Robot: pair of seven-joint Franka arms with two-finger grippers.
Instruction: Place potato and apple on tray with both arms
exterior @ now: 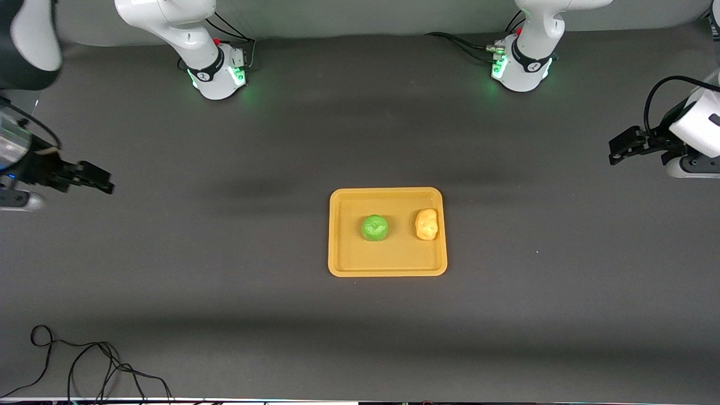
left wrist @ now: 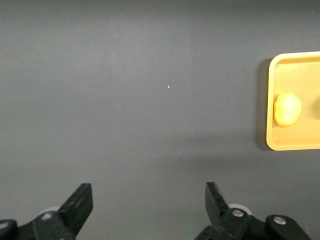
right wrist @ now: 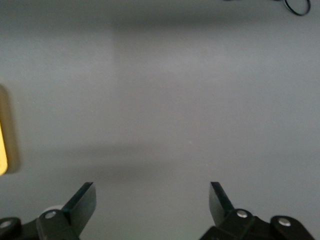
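Note:
The yellow-orange tray (exterior: 343,247) lies in the middle of the table. The green apple (exterior: 374,228) and the yellow-tan potato (exterior: 426,224) both rest on it, apart from each other, the potato toward the left arm's end. My left gripper (exterior: 617,151) is open and empty, up over the bare table at the left arm's end. My right gripper (exterior: 100,182) is open and empty, up over the bare table at the right arm's end. The left wrist view shows its gripper (left wrist: 148,195), the tray (left wrist: 300,70) and the potato (left wrist: 287,109). The right wrist view shows its gripper (right wrist: 152,195) and the tray's edge (right wrist: 3,150).
A loose black cable (exterior: 84,365) lies on the table near the front camera at the right arm's end; it also shows in the right wrist view (right wrist: 297,7). The dark grey table mat (exterior: 225,281) spreads around the tray.

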